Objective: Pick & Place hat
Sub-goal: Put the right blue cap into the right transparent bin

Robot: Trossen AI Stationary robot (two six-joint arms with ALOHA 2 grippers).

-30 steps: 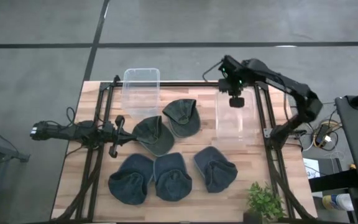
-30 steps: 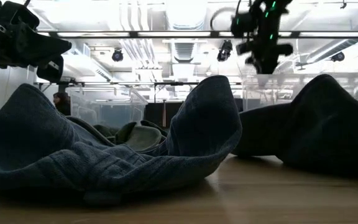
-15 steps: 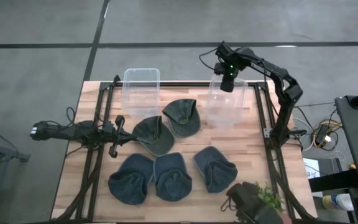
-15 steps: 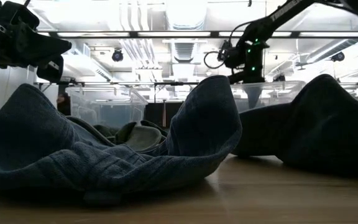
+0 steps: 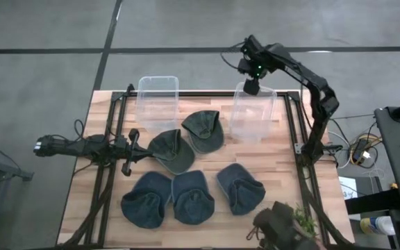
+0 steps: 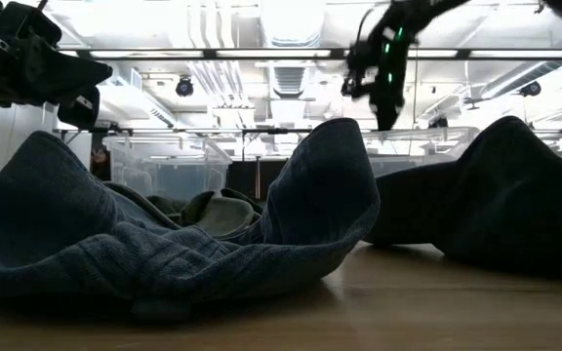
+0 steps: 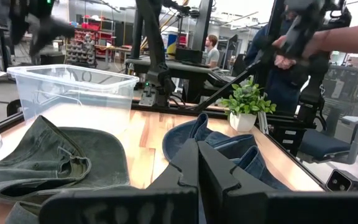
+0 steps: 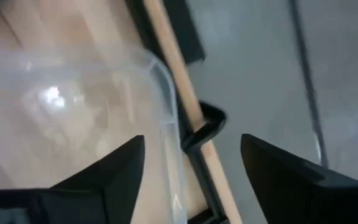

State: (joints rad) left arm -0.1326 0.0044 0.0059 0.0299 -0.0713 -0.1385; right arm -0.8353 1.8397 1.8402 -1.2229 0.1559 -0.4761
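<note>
Several dark denim hats lie on the wooden table: two greenish ones (image 5: 203,130) (image 5: 172,150) mid-table and three blue ones (image 5: 146,198) (image 5: 192,197) (image 5: 240,187) nearer the front. My right gripper (image 5: 251,86) is open above the far wall of the right clear bin (image 5: 254,115). In the right wrist view its fingers (image 8: 120,168) stand on either side of the bin's rim (image 8: 165,106) without touching it. My left gripper (image 5: 132,147) is shut and empty. It hovers beside the greenish hat's left edge.
A second clear bin (image 5: 157,103) stands at the far left of the table. A small potted plant (image 5: 298,219) stands at the near right corner, with a person's hand (image 5: 275,223) beside it. Black frame rails (image 5: 304,139) run along the table's sides.
My right gripper has taken the right clear bin toward the table's far edge and a little left. The bin, tipped before, now rests flat with its opening up. The gripper has then risen. A person's hand has come in by the plant.
</note>
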